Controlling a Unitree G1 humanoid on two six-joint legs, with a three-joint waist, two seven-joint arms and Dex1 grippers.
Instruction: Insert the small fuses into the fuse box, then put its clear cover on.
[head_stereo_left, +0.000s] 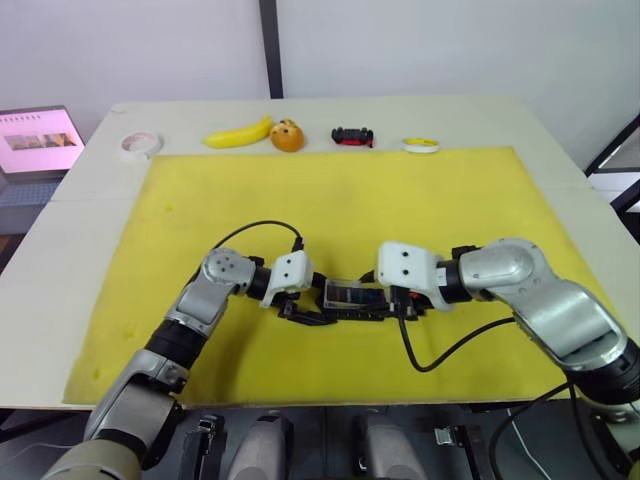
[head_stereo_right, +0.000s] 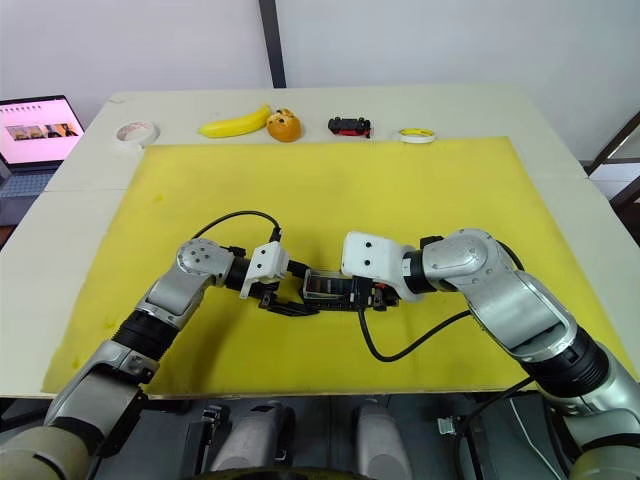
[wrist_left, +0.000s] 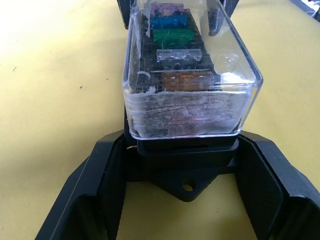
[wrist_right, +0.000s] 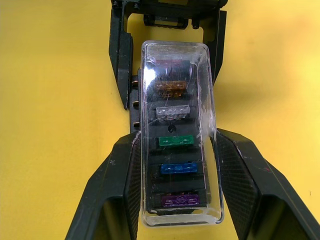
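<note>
Two grippers are meeting at centre frame over the yellow mat (head_stereo_left: 400, 200), with the fuse box (head_stereo_left: 352, 305) lying between them in the lower middle of the head views. Clear cover (wrist_right: 177, 130) is already sitting on the box, and the small fuses (wrist_right: 176, 140) are showing through it in a row: orange, grey, green, blue, purple. Left gripper (wrist_left: 182, 165) is standing with fingers apart, straddling the black base at one end, touching or nearly so; can't tell if it is actually bearing on it. Right gripper (wrist_right: 175, 195) is flanking the cover's long sides at the other end, fingers apart and close to the plastic, contact unclear. Judging handling: box is looking light and rigid, likely to slide on the mat if pushed; cover is thin, smooth, probably slippery and crackable, so better taking hold across the black base sides, pressing the lid gently from above. Banana (head_stereo_left: 238, 133), toy car (head_stereo_left: 352, 136) sitting along the upper edge, well apart.
</note>
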